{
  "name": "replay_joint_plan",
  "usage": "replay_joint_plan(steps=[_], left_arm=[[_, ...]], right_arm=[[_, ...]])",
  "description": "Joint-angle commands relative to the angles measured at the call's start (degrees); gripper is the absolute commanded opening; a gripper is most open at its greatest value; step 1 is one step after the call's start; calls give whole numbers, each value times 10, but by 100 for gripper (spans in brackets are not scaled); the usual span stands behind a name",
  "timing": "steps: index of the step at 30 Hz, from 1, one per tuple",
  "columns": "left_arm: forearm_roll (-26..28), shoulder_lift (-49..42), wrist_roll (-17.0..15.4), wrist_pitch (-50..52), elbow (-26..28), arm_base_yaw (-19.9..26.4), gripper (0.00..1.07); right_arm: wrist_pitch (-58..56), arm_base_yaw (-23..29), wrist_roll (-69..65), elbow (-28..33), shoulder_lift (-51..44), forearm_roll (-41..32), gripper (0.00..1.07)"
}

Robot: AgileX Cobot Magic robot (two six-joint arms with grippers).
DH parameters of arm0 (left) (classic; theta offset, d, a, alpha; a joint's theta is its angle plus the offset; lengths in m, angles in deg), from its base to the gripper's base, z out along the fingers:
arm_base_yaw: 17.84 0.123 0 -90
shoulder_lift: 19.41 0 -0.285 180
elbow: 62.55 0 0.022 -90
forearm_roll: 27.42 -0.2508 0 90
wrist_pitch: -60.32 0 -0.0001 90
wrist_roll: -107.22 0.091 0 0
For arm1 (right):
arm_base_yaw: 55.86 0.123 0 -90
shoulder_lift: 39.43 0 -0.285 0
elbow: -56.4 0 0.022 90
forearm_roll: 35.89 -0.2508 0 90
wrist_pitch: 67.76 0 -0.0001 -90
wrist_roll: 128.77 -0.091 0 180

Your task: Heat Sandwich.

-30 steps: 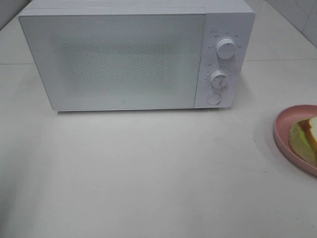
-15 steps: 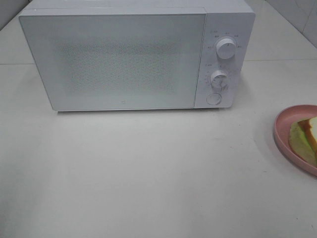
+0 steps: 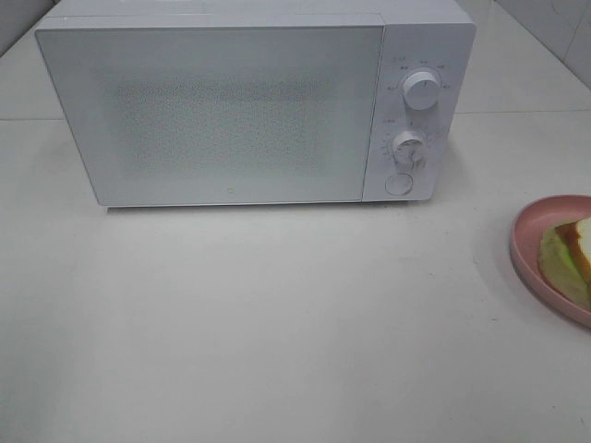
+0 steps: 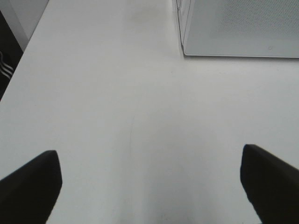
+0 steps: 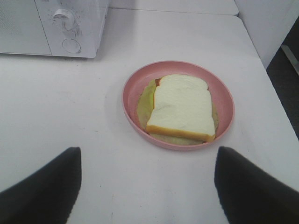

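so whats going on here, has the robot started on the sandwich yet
Not yet. The sandwich lies untouched on the pink plate, on the table to the right of the white microwave, whose door is closed. The right gripper hangs open above the table just short of the plate, and the left gripper is open over bare table near the microwave's front corner. Neither holds anything.

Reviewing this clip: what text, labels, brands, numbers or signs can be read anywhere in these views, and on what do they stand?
Nothing can be read.
White microwave oven, control panel: tiny grey marks ring the upper white dial and lower white dial; too small and blurred.
Microwave door, bottom edge: small faint mark; illegible.
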Motion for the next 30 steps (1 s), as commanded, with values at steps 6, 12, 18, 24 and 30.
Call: replay_joint_plan(steps=[6,12,18,24,30], left_arm=[[1,-73,-3,5,-1,2,98],[1,-76,-4,5,-1,2,98],[0,-75,-4,5,-1,2,98],[0,-75,-4,5,-1,2,98],[0,-75,-4,5,-1,2,98]], right_arm=[[3,-4,3,1,-15,0,76],[3,-4,3,1,-15,0,76],[3,-4,3,1,-15,0,76],[3,-4,3,1,-15,0,76],[3,-4,3,1,-15,0,76]])
